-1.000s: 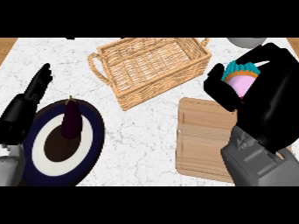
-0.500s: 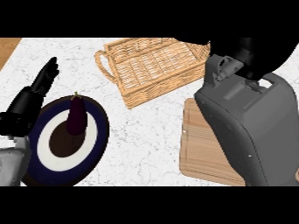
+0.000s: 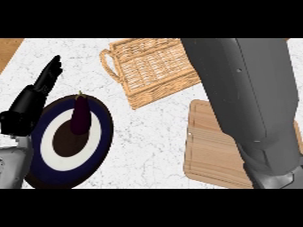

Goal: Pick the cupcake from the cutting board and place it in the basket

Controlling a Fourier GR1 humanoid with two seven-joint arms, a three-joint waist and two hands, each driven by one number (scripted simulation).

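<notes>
One view is all I have, and I can read no brand, label or writing anywhere in it. My right forearm (image 3: 249,111) fills the right side, running from the lower edge up past the top of the view, so the right robot hand is out of sight and I cannot tell how its fingers stand or what it carries. The cupcake shows nowhere, so I cannot say where it is. The forearm crosses over the cutting board (image 3: 213,150), which lies flat on the white marbled tabletop (image 3: 147,133), and it covers the right part of the wicker basket (image 3: 147,71) just beyond the board. At the left, my left robot hand (image 3: 36,95) rests with its fingers straight and together, pointing away from me, holding nothing, beside the rim of a dark blue plate (image 3: 95,146). An aubergine (image 3: 80,116) lies on that plate.
</notes>
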